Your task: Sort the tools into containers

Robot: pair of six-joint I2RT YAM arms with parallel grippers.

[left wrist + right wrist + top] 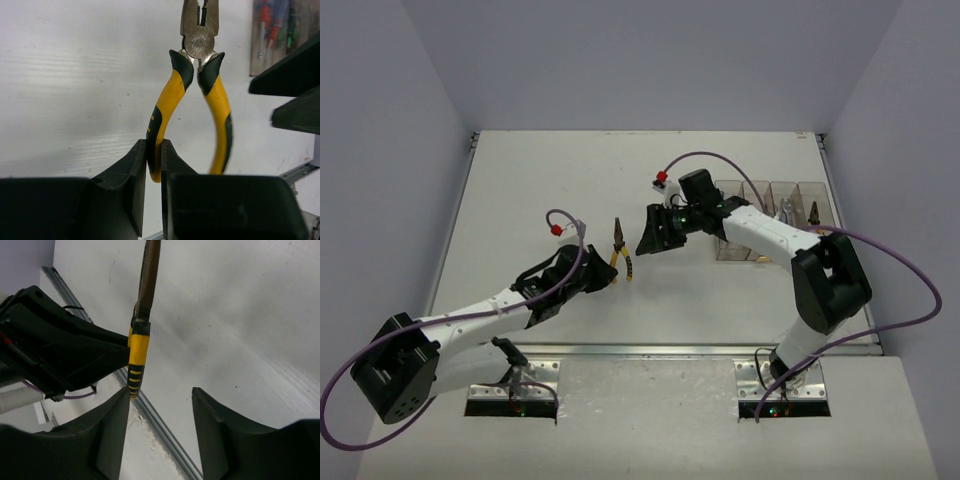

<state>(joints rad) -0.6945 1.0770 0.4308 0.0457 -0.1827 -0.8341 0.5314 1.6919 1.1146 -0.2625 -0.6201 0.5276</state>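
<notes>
Top external: pliers [618, 247] axis near-far, nose far.

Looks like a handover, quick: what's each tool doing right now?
Left tool: closed on one yellow handle of the pliers.
Right tool: open, holding nothing; the pliers' handle sits beside one finger.

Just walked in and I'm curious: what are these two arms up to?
The left gripper is shut on one handle of the yellow-handled pliers near the middle of the table. The right gripper, jaws open, hovers right beside them, possibly for a handover. A few tools already lie in the clear containers at the right.
</notes>
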